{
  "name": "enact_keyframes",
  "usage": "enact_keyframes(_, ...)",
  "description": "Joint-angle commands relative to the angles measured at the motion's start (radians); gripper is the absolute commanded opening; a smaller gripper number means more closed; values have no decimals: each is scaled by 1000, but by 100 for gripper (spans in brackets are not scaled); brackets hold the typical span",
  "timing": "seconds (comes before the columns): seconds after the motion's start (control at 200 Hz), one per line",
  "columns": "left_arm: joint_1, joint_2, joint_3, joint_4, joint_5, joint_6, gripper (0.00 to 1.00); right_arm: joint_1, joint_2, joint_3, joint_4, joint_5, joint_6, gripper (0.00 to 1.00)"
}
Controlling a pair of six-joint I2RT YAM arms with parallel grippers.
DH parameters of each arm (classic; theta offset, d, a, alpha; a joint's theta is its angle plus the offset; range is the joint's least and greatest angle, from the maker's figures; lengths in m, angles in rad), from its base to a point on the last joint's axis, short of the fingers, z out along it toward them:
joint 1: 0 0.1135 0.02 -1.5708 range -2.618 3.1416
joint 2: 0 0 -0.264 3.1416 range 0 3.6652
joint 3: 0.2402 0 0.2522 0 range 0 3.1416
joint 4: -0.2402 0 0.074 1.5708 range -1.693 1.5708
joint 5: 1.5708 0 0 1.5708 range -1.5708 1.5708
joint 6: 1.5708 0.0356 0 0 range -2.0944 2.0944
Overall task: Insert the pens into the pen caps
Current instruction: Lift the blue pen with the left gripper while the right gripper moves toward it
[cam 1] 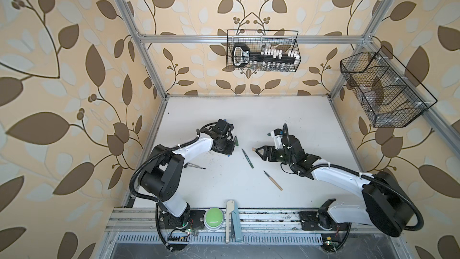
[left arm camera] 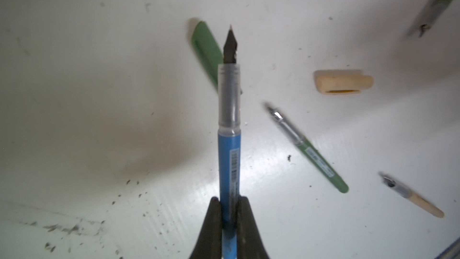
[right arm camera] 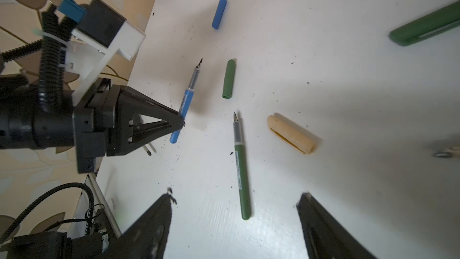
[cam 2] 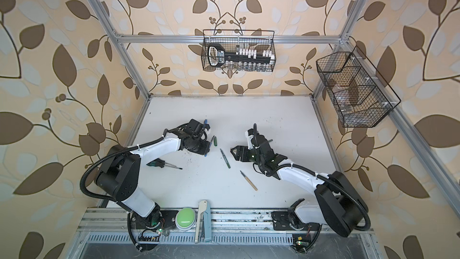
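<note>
Blue pen [left arm camera: 229,145] — tight in left tool [left arm camera: 229,204]

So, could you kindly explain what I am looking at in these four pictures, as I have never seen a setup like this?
It is a two-armed robot at a white table. Two pictures look down from overhead and are almost alike. The other two come from cameras on the wrists. The left gripper is shut on a blue pen with its tip bare. The right gripper is open and holds nothing. On the table lie two green pens, a tan pen, and loose caps: a blue cap, a tan cap and a green cap.
</note>
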Motion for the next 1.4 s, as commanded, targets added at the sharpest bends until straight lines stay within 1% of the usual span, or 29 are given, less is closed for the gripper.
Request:
enact_keyframes(0.0, -36, -38, -4, 49, 75, -22, 4, 23, 69, 48, 163, 8, 93, 80)
enact_keyframes(0.25, -88, -43, 2, 75, 93, -46, 4, 33, 224, 97, 323, -44, 172, 75)
enact_keyframes(0.49, -117, -59, 1, 107, 112, -64, 4, 32, 336, 118, 436, -84, 237, 65)
enact_keyframes(0.77, -144, -55, 8, 99, 119, -59, 4, 20, 395, 121, 519, -94, 275, 53)
enact_keyframes(0.955, -152, -55, 7, 101, 114, -61, 4, 3, 415, 121, 538, -103, 286, 46)
enact_keyframes(1.0, -151, -56, 8, 98, 113, -61, 4, 3, 418, 121, 539, -108, 288, 43)
enact_keyframes(1.11, -153, -59, 11, 101, 113, -62, 4, -2, 421, 118, 545, -114, 292, 29)
enact_keyframes(1.205, -153, -66, 11, 105, 115, -62, 4, -6, 419, 117, 552, -122, 294, 14)
enact_keyframes(1.255, -153, -74, 7, 110, 121, -63, 6, -8, 418, 117, 554, -128, 296, 5)
enact_keyframes(1.294, -153, -84, 3, 115, 123, -65, 11, -11, 416, 115, 557, -133, 295, 0)
enact_keyframes(1.394, -152, -130, -27, 143, 131, -70, 28, -23, 395, 110, 555, -152, 289, 0)
